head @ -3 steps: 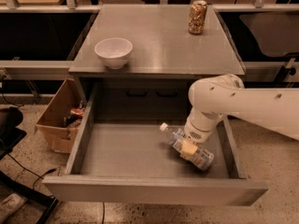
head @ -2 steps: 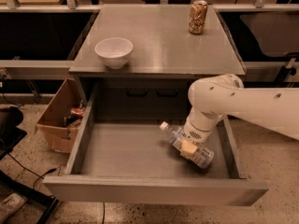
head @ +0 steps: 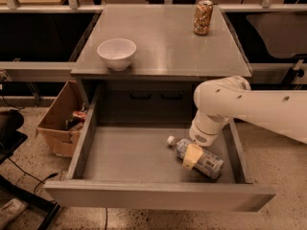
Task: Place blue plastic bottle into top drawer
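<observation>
The blue plastic bottle (head: 204, 161) lies on its side on the floor of the open top drawer (head: 134, 152), at the right. Its white cap points to the back left. My gripper (head: 192, 156) reaches down from the white arm (head: 225, 104) and sits open just above the bottle, not holding it. The arm's wrist hides the part of the drawer behind the bottle.
On the table top (head: 163, 42) stand a white bowl (head: 116, 53) at the front left and an orange-brown can (head: 203, 17) at the back right. A cardboard box (head: 60, 121) with items sits on the floor left of the drawer. The drawer's front panel (head: 158, 195) juts toward the camera.
The bottle appears to lie slightly lower and nearer the drawer's front than before. The arm has hardly moved.
</observation>
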You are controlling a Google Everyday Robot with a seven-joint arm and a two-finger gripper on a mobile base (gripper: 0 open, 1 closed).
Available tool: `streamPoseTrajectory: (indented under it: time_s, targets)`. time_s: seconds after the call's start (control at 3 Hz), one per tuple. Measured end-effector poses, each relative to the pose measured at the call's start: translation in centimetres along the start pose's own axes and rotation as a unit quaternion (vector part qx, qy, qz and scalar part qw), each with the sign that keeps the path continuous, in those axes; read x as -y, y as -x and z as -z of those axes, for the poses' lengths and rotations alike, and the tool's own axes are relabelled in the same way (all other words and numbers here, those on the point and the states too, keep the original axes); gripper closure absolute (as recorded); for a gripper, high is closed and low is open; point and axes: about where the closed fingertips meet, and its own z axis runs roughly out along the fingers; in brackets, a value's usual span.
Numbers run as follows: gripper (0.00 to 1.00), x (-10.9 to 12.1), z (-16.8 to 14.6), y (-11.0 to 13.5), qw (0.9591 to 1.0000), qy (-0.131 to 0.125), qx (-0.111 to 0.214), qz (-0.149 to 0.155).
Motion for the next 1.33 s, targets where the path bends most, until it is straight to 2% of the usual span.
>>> streamPoseTrajectory:
  time_s: [0.33, 0.67, 1.0, 1.33]
  targets:
    - [0.00, -0.4, 1.1, 0.4, 1.0000, -0.004, 0.005, 0.004]
    - [0.00, -1.0, 8.0, 1.7, 0.9991, -0.012, 0.037, 0.016]
    - [0.00, -0.7, 17.6, 0.2, 0.9954, -0.016, 0.094, 0.015]
    - [0.00, 0.1, 24.8, -3.4, 0.9847, -0.022, 0.172, 0.008]
